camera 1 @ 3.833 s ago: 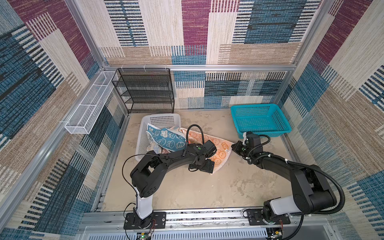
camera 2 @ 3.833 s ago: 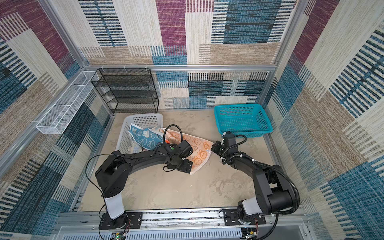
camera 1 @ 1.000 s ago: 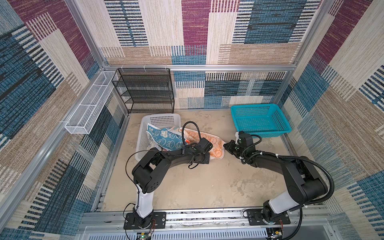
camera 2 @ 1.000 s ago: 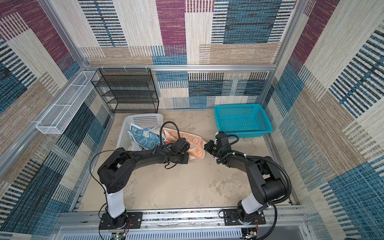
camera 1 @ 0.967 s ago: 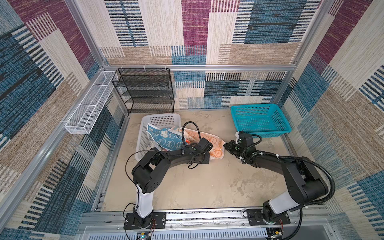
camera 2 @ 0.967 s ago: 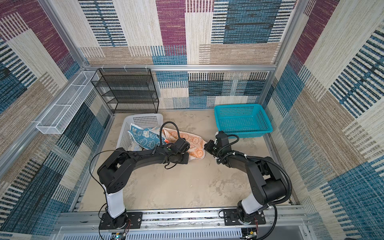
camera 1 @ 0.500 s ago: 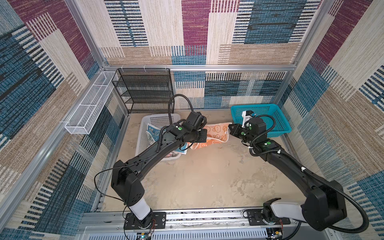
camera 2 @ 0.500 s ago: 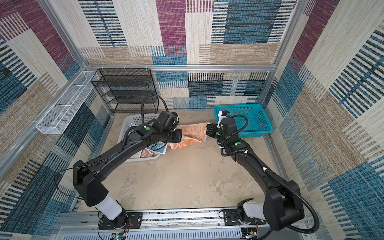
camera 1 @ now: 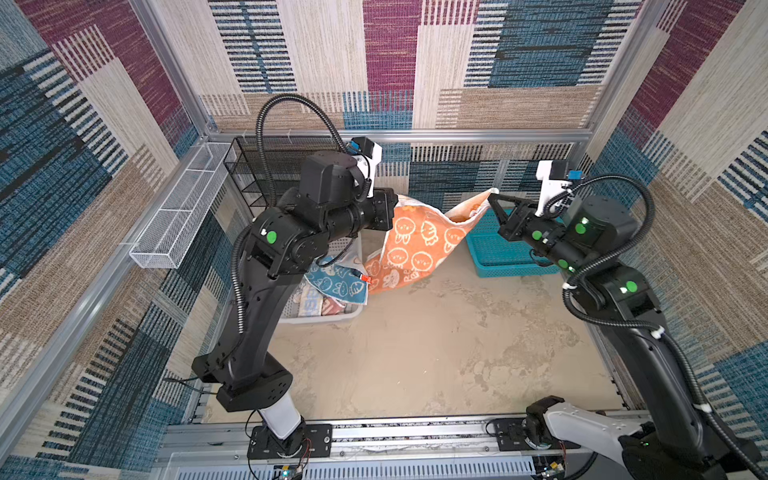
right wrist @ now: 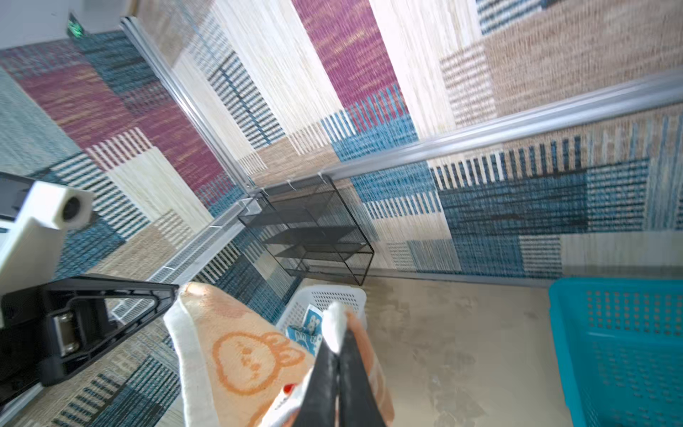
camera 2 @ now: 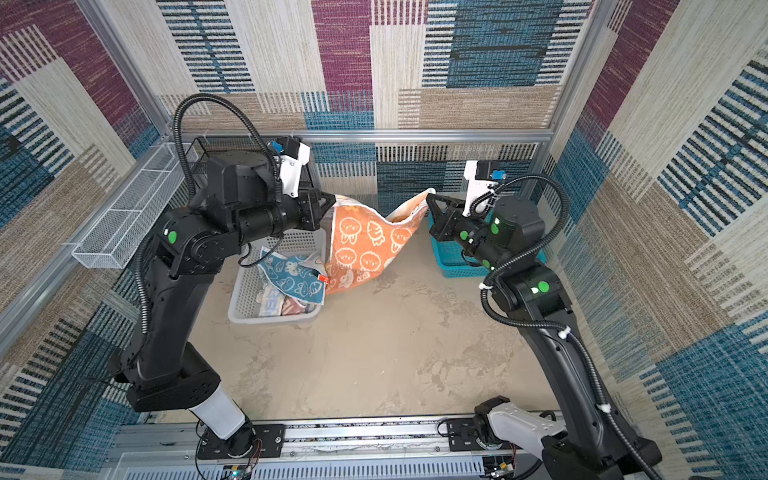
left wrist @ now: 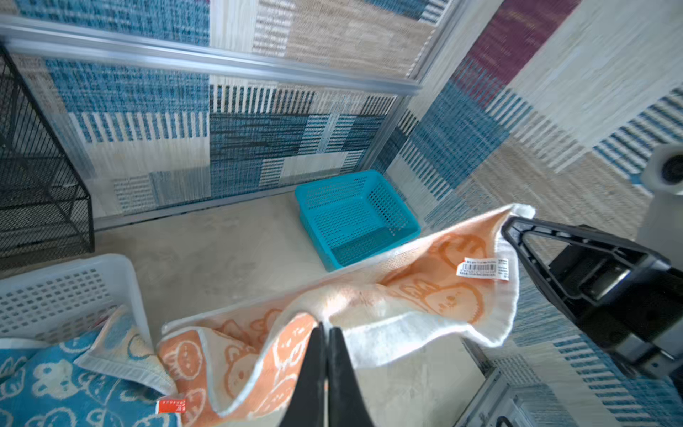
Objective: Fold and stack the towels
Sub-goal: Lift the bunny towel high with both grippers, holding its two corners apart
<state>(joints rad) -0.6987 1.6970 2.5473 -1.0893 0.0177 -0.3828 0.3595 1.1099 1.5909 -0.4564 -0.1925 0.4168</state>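
Inspection found the orange rabbit-print towel (camera 1: 415, 245) hanging in the air between the two arms. It hung above the sandy tabletop (camera 1: 415, 353), between the white basket (camera 1: 328, 319) and the teal basket (camera 1: 511, 268).

We noted the left gripper (left wrist: 324, 329) pressed together on the towel's upper edge. The right gripper (right wrist: 338, 342) was likewise pinched on a white-hemmed corner. The cloth sagged between the two holds, and its lower end drooped beside the white basket. Whether it touched the tabletop we could not tell.

We judged the towel light, soft and limp. It seemed unlikely to slip from a firm pinch but prone to bunch and twist. Holds at two adjacent corners of the hem would serve best for spreading it flat.

We counted three towels:
- the orange one;
- one blue rabbit-print towel (camera 1: 336, 284), draped over the white basket's rim;
- one lettered towel (camera 1: 311, 306), lying inside that basket.

We also counted two baskets and two grippers.
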